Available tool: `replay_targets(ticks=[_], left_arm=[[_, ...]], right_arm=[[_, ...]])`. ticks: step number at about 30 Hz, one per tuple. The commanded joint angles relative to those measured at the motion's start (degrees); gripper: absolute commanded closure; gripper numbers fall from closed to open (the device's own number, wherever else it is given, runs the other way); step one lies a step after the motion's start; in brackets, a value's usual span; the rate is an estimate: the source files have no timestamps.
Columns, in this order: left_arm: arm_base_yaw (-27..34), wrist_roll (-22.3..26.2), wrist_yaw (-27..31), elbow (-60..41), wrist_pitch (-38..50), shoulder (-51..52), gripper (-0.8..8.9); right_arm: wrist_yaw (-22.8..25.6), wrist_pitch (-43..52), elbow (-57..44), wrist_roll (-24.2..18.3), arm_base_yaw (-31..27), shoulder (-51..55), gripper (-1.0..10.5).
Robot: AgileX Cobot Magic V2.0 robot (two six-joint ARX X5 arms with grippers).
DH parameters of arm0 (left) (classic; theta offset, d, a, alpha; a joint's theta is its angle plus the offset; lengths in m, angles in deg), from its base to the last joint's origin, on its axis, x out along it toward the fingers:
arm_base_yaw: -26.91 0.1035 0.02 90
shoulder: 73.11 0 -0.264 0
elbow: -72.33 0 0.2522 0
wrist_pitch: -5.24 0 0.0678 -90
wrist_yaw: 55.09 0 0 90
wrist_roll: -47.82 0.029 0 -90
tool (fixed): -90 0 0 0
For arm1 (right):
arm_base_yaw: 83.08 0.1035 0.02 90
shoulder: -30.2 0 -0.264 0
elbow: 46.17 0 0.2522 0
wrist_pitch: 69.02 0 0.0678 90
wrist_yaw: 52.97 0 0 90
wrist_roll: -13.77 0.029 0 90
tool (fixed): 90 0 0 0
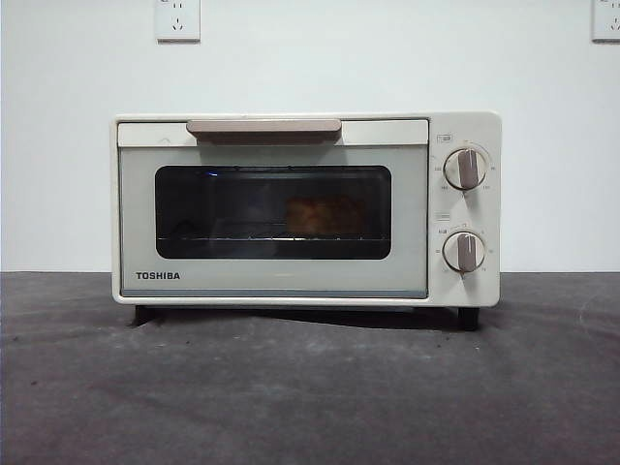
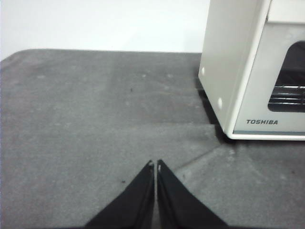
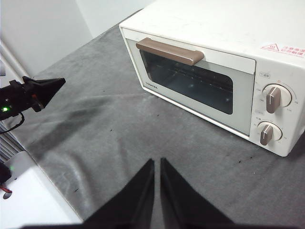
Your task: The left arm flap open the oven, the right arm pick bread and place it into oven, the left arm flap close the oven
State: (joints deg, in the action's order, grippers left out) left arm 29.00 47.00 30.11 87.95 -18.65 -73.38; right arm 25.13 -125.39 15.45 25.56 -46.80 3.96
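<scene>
Oven (image 1: 306, 209) stood at the middle of the front view on a dark grey tabletop (image 1: 310, 387), its door shut and handle (image 1: 263, 127) along the top edge. Bread (image 1: 325, 215) showed dimly through the dark window, right of centre, on the wire rack (image 1: 228, 237). Two knobs (image 1: 466, 169) sat one above the other at the oven's right side. Left pincer (image 2: 156, 164) hung over bare tabletop, jaws together, holding nothing, with the oven's corner at the right of that frame. Right pincer (image 3: 157, 162) was likewise closed and empty, apart from the oven. Wall sockets (image 1: 177, 19) sat in the upper corners.
</scene>
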Motion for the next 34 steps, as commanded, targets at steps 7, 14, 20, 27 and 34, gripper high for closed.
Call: replay_targets(ticks=[7,14,20,27,34], left_arm=[[0.09,-0.07,-0.09,-1.18,-0.28,0.09,7.98],[0.09,-0.07,-0.09,-1.18,-0.33,0.09,7.98],[0.09,-0.07,-0.09,-1.18,-0.31,0.09,7.98],[0.09,-0.07,-0.09,-1.18,-0.31,0.09,7.98],[0.09,-0.07,-0.09,-1.18,-0.33,0.09,7.98]], right_arm=[[-0.07,0.59,1.01,-0.68,0.35,-0.15,9.3],[-0.07,0.59,1.01,-0.68,0.35,-0.15,9.3],[-0.07,0.59,1.01,-0.68,0.35,-0.15,9.3],[0.94,0.63,0.74,-0.72,-1.40,0.55,9.3],[3.80,8.35,-7.93,-3.67,-17.66,5.16,9.3]])
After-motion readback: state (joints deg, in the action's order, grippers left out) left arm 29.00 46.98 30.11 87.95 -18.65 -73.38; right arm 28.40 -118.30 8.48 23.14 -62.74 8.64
